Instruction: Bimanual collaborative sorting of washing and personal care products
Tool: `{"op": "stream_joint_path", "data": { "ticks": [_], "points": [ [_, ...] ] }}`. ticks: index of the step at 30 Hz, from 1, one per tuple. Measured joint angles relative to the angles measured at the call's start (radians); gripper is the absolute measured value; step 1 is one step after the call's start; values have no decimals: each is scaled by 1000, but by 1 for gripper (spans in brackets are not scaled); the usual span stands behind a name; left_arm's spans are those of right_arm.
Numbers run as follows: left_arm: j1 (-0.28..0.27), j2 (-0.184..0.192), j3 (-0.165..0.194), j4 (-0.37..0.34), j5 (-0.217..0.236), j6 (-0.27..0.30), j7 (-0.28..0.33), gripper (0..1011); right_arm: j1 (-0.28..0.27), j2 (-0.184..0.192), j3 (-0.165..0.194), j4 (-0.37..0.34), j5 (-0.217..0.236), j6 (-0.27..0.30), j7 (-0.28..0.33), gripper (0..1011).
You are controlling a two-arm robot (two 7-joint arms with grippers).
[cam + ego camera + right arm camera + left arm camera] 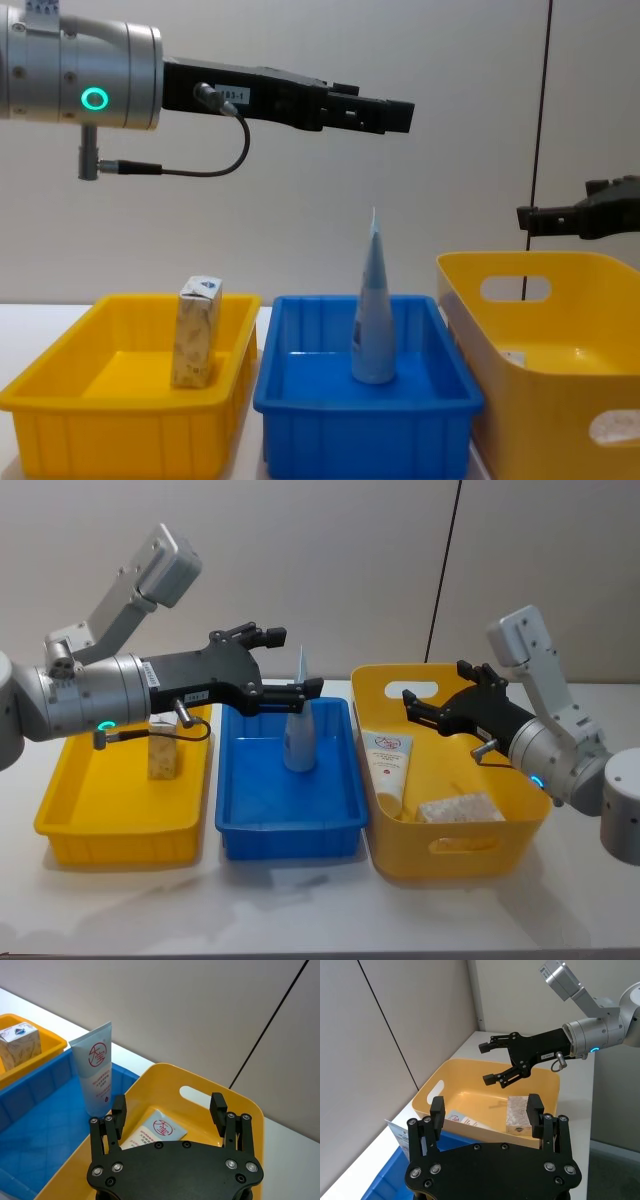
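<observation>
In the head view the left gripper (293, 665) hangs above the blue bin (290, 825), its fingers spread and holding nothing, just over the tip of the light blue tube (300, 730), which stands upright on its cap in that bin. The right gripper (425, 708) hovers over the tall yellow basket (520, 825), jaws likewise spread and empty; below it a white tube (388, 765) leans against the basket's left wall and a marbled box (460, 808) lies flat on the floor. A second marbled box (164, 750) stands upright in the shallow yellow bin (110, 830) on the left. The left wrist view looks past its own parted fingers (436, 1110) to the basket (437, 1091), with the flat marbled box (517, 1115) and the white tube (465, 1120) inside and the right gripper (490, 1062) open above them, touching nothing. The right wrist view shows its own fingers (118, 1108) apart over the basket (250, 1110), the white tube (157, 1132) beneath, the light blue tube (97, 1075) upright in the blue bin (30, 1110) beside it, and the upright box (19, 1042) farther off. In the chest view the left gripper (385, 115) reaches well above the light blue tube (373, 305), clear of it, while the right gripper (545, 215) hangs above the basket's (560, 350) rim; the upright box (197, 330) stands in the shallow yellow bin (100, 430).
</observation>
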Motion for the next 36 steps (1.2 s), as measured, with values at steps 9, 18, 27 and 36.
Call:
{"op": "stream_joint_path", "data": {
  "ticks": [9, 18, 27, 36],
  "points": [
    [0, 0, 0, 0, 0, 0, 0, 1000, 1, 2, 0, -2, 13, -7, 29, 1002],
    [0, 0, 0, 0, 0, 0, 0, 1000, 2, 16, -7, -9, 58, -30, 109, 1002],
    [0, 0, 0, 0, 0, 0, 0, 999, 3, 37, -20, -13, 111, -62, 213, 1002],
    [0, 0, 0, 0, 0, 0, 0, 999, -1, 51, -31, -18, 149, -85, 283, 1002]
  ]
}}
